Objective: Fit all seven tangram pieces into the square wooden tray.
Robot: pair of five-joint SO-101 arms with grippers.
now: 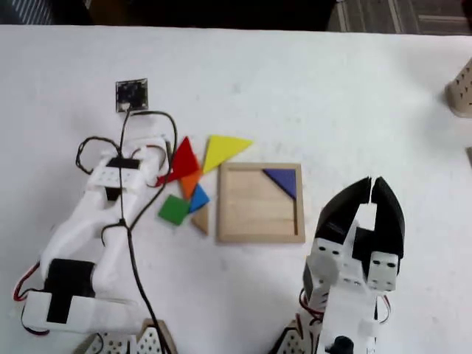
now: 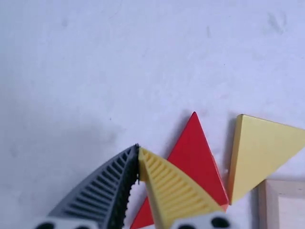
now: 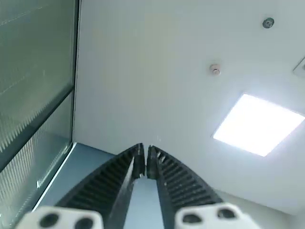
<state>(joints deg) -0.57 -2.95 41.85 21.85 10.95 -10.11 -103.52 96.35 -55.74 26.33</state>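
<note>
Above red triangle [image 2: 193,148], left pincer [image 2: 138,152] closed, empty

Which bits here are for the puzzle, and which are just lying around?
Puzzle: wooden tray, dark blue triangle inside it, red triangle, yellow triangle, orange piece, green square, light blue piece, tan piece.
Lying about: pegged block.

Tray [image 1: 258,237]: pale bare wood, matt, faint grain. Red triangle [image 2: 195,152] and yellow triangle [image 2: 259,152]: smooth, even coat, slight sheen. Bench [image 1: 295,88]: white, matt, faintly mottled. Left fingers [image 2: 171,191]: ribbed plastic, one grey, one yellow. Right fingers [image 3: 109,181]: ribbed black plastic, matt. Arm shells [image 1: 81,236]: smooth white plastic.
</note>
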